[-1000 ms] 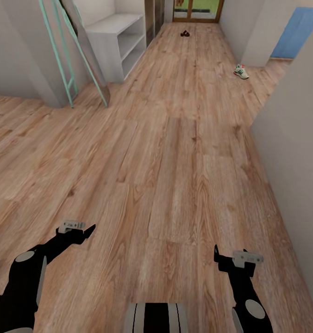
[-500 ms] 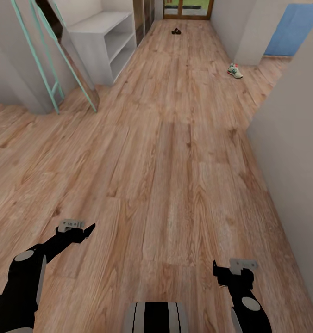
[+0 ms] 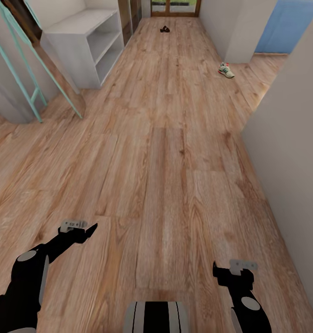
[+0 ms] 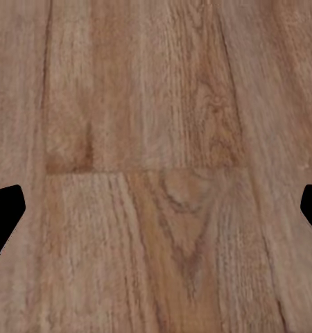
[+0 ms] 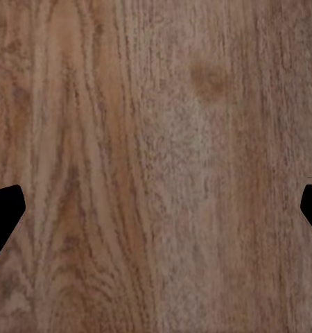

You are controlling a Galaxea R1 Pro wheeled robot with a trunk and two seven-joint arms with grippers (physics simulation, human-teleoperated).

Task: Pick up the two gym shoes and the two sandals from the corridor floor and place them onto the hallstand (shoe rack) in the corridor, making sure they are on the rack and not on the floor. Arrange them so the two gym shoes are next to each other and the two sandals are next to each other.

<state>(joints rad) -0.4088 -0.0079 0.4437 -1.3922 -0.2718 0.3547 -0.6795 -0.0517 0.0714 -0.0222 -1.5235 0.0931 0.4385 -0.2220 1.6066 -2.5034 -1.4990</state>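
One cream-white gym shoe (image 3: 226,70) lies on the corridor floor (image 3: 165,152) far ahead on the right, by a wall corner. A dark sandal (image 3: 165,29) lies farther off, near the corridor's end. At the far left stands the pale hallstand (image 3: 78,27), its shelf slots bare. Low in the head view, my left gripper (image 3: 92,228) and right gripper (image 3: 215,270) hover over bare planks, far from the shoes. In the wrist views the left gripper (image 4: 156,208) and right gripper (image 5: 156,208) are open, with only wood grain between the fingers.
A teal-framed leaning mirror (image 3: 31,69) stands in front of the hallstand at the left. A pale wall (image 3: 291,138) runs along my right side. A blue door (image 3: 286,27) opens behind the shoe, and a glazed door (image 3: 175,7) closes the corridor's end.
The camera has moved forward along the corridor, so the hallstand looks bigger and the shoe and sandal have shifted left. The right gripper dropped slightly, then held. The left arm kept its pose.
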